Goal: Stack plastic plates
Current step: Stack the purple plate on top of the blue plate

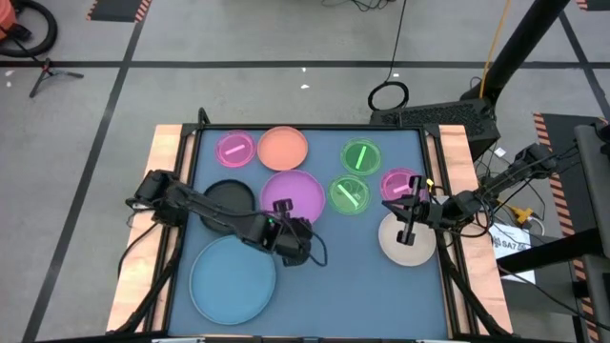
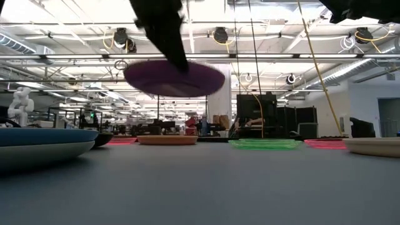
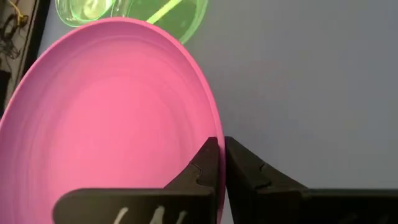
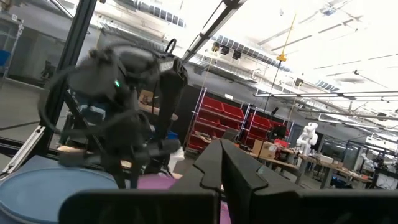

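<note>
My left gripper (image 1: 283, 227) is shut on the purple plate (image 1: 295, 193), which hangs above the table in the low view (image 2: 175, 76). My right gripper (image 1: 410, 214) is shut and touches nothing; it hovers over the beige plate (image 1: 404, 240) by the table's right edge. Resting flat on the table are a large light-blue plate (image 1: 233, 278), a black plate (image 1: 229, 197), an orange plate (image 1: 283, 148), two small pink plates (image 1: 234, 149) (image 1: 398, 181) and two small green plates (image 1: 360, 156) (image 1: 350, 195). My left gripper pinches the purple plate's rim (image 3: 213, 134) on the side toward the table's near edge, one finger on each face of the rim. The fingers (image 3: 205, 163) come from the near-left, slanting down. The plate is lifted clear of the table and lies nearly level (image 2: 175, 76).
The blue mat (image 1: 372, 295) has bare room at its near right and middle. Wooden strips (image 1: 164, 152) border the table at left and right. Cables and a stand (image 1: 519, 205) lie off the right edge. The right wrist view shows my left arm (image 4: 124, 81) across the table.
</note>
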